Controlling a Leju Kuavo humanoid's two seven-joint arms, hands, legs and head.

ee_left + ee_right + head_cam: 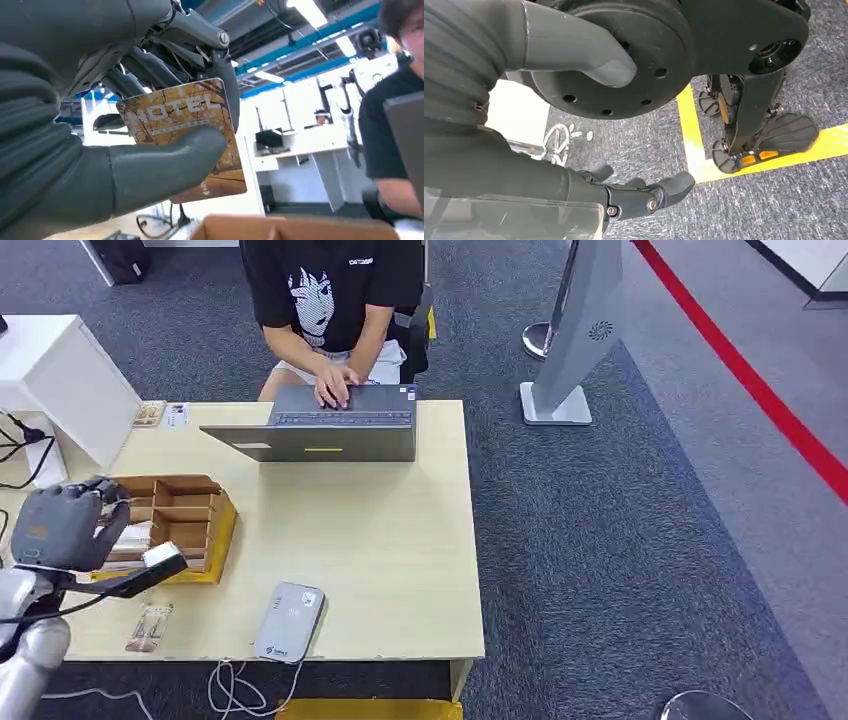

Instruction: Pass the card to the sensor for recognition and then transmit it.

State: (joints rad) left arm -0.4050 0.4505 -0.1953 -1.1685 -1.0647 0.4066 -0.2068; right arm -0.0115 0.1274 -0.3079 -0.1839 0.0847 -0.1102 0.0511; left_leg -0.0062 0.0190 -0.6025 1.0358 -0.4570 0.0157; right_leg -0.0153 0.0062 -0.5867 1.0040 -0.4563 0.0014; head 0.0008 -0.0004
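- The left hand (100, 165) is pinching the brown printed hotel card (185, 130) above the compartmented cardboard box (185, 515).
- It should be carrying the card flat over the grey sensor (289, 621).
- The right hand (574, 125) is hanging with nothing in it.

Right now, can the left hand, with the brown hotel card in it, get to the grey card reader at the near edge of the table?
Probably yes. The left hand holds the card above the cardboard organiser; bare tabletop separates it from the reader.

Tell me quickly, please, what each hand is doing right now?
Left hand: holding a hotel card between thumb and fingers.
Right hand: holds nothing, fingers apart, hanging over the floor.
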